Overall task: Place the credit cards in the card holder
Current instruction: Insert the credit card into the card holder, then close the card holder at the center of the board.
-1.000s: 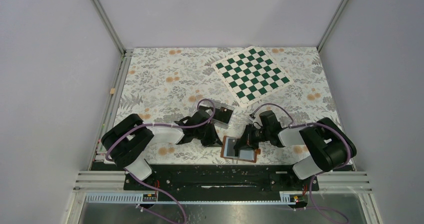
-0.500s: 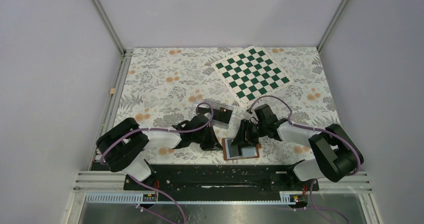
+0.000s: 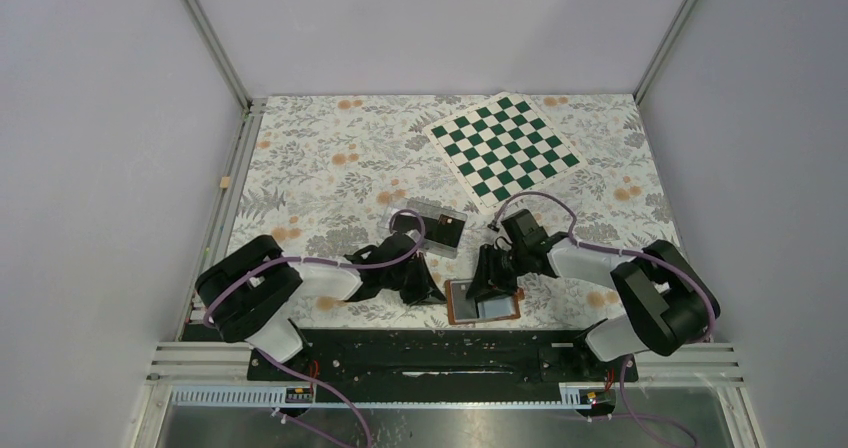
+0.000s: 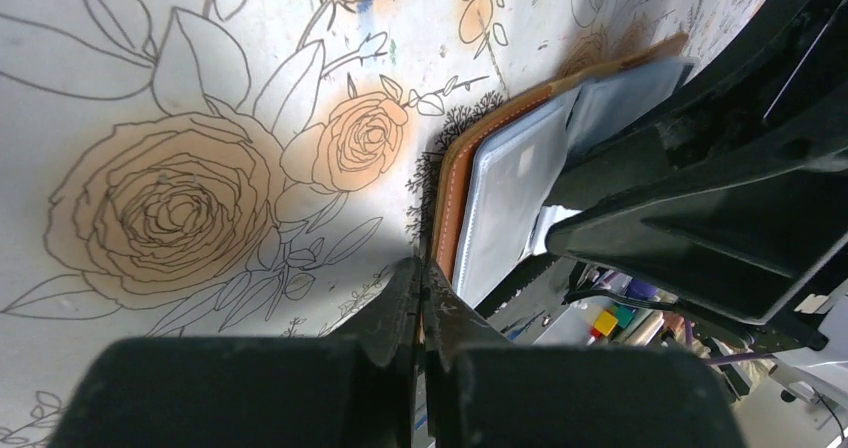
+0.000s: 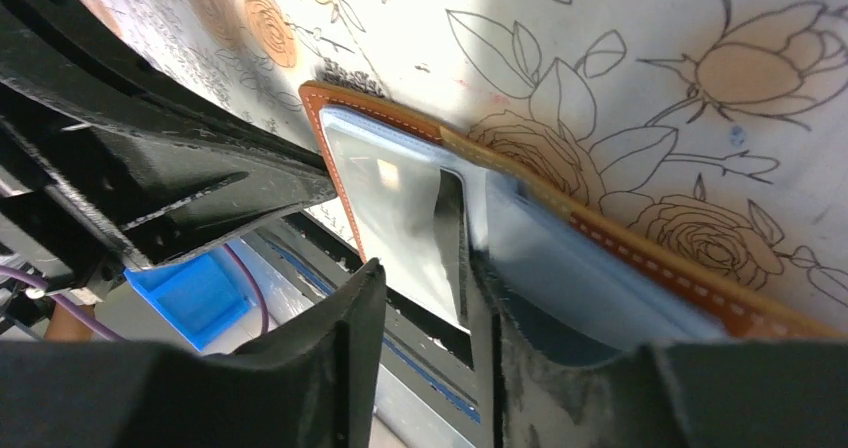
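Observation:
The tan card holder point(image 3: 455, 315) lies open at the table's near edge, its pale blue-grey sleeves point(image 5: 400, 193) facing up. My left gripper point(image 3: 432, 290) is shut, and its tips point(image 4: 421, 266) press at the holder's brown left edge point(image 4: 447, 203). Over the sleeves my right gripper point(image 5: 422, 268) stands open, one finger point(image 5: 490, 298) lying on the right-hand sleeve and nothing between the jaws. A dark strip point(image 5: 450, 233) shows between the sleeves; whether it is a card I cannot tell. Dark credit cards point(image 3: 445, 231) sit in the clear box behind the left gripper.
The clear plastic box point(image 3: 425, 211) stands just beyond the left gripper. A green-and-white chessboard point(image 3: 505, 150) lies at the back right. The black base rail point(image 3: 430, 353) runs right below the card holder. A small wooden block point(image 3: 227, 181) sits by the left wall.
My right gripper has gone from nearly shut to open and drawn back a little over the card holder. The left gripper has stayed shut at the holder's left edge.

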Robot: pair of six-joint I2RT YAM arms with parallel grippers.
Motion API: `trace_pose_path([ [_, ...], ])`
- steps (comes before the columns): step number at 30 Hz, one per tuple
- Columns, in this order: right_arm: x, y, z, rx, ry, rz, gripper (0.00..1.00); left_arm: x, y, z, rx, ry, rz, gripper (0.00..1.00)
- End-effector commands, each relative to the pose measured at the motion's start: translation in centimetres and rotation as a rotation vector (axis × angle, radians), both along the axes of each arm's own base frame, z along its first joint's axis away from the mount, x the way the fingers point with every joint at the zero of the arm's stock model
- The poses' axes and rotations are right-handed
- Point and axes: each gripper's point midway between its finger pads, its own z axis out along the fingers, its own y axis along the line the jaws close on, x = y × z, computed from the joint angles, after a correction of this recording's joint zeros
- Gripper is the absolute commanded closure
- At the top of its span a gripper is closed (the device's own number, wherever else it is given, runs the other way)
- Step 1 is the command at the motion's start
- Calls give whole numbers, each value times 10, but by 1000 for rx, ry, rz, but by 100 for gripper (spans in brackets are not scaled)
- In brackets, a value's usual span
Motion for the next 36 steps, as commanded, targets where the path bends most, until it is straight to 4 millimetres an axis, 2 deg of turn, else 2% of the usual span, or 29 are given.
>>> trace_pose_path([
  [1,-8,13,3,20,4,55,63,8,-18,13,-45,-37,-19,100],
  [3,-8,15,8,24,-8,61,67,7,-18,12,-40,-37,-21,100],
  [5,-8,10,12,-2,-30,62,66,8,-17,13,-38,-43,-19,100],
  [9,-3,-6,18,-85,-109,54,52,11,-10,17,-13,-77,-4,79],
  [12,-2,-15,25,-119,-157,47,42,15,-6,28,-22,-123,10,65],
  [15,-2,-23,31,-144,-190,31,36,18,-5,40,-45,-176,13,55],
  [22,3,-39,49,-179,-253,-20,22,16,-8,49,-117,-204,3,51],
  [28,11,-45,66,-121,-267,-81,20,18,-7,57,-153,-243,16,50],
  [32,13,-52,65,-114,-253,-103,19,21,-4,60,-157,-262,30,46],
  [36,12,-63,52,-136,-223,-120,19,21,-4,55,-169,-241,35,44],
])
